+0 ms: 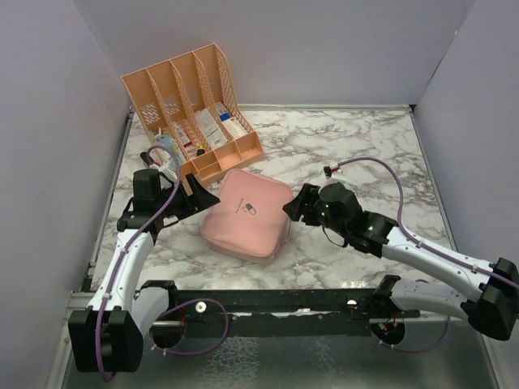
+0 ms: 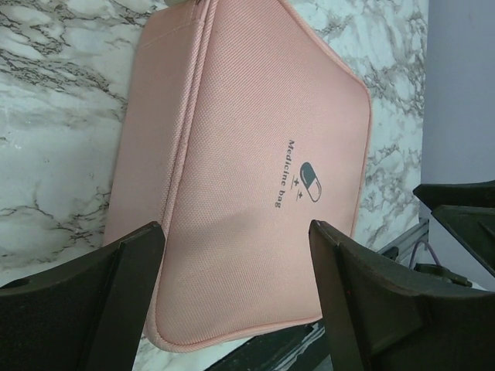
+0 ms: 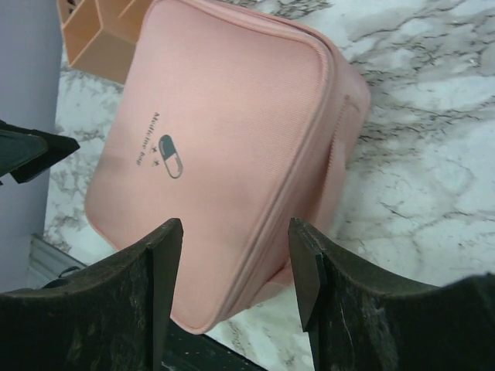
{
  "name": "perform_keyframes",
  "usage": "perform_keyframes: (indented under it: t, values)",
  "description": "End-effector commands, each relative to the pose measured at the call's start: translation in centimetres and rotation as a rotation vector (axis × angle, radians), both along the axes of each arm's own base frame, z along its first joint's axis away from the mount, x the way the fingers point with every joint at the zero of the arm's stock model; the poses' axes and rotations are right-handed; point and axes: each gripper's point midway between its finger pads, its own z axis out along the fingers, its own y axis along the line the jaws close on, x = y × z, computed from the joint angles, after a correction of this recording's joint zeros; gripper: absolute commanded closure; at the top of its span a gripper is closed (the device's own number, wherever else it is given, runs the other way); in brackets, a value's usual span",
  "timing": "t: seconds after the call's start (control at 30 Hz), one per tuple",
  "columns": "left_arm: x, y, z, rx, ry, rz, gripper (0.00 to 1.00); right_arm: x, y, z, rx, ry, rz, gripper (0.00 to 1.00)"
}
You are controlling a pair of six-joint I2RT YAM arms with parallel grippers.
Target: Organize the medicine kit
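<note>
The medicine kit [image 1: 246, 215] is a flat pink zip case with a pill logo, lying closed on the marble table between my two grippers. My left gripper [image 1: 203, 197] is open and empty at its left edge. In the left wrist view the kit [image 2: 247, 154] fills the frame, and the gripper [image 2: 236, 251] hovers over its near corner. My right gripper [image 1: 293, 207] is open and empty at the kit's right edge. In the right wrist view the gripper [image 3: 234, 247] hovers over the zipped side of the kit [image 3: 224, 124]. Neither gripper clearly touches it.
A peach slotted organizer [image 1: 190, 101] stands at the back left, just behind the kit, with several medicine boxes [image 1: 215, 126] in its slots; a corner of it shows in the right wrist view [image 3: 100, 39]. White walls enclose the table. The black arm rail [image 1: 284, 304] runs along the near edge.
</note>
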Motion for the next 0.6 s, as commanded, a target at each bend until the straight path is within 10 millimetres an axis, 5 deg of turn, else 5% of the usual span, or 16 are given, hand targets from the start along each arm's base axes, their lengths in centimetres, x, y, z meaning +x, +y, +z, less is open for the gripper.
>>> perform_keyframes:
  t: [0.0, 0.13, 0.4, 0.57]
  values:
    - [0.1, -0.5, -0.7, -0.037, 0.007, -0.004, 0.21, -0.4, -2.5, -1.8, -0.083, 0.015, -0.063, 0.42]
    - [0.1, -0.7, -1.9, -0.052, 0.046, -0.012, 0.22, -0.8, -2.0, -3.0, -0.084, 0.043, -0.038, 0.42]
    - [0.5, -0.9, -2.4, -0.096, 0.061, 0.022, 0.33, -1.2, 2.0, -4.3, -0.016, 0.041, 0.141, 0.44]
    - [0.3, -1.6, -3.2, -0.128, 0.095, -0.009, 0.42, -0.1, 1.5, -6.4, -0.066, 0.096, 0.064, 0.53]
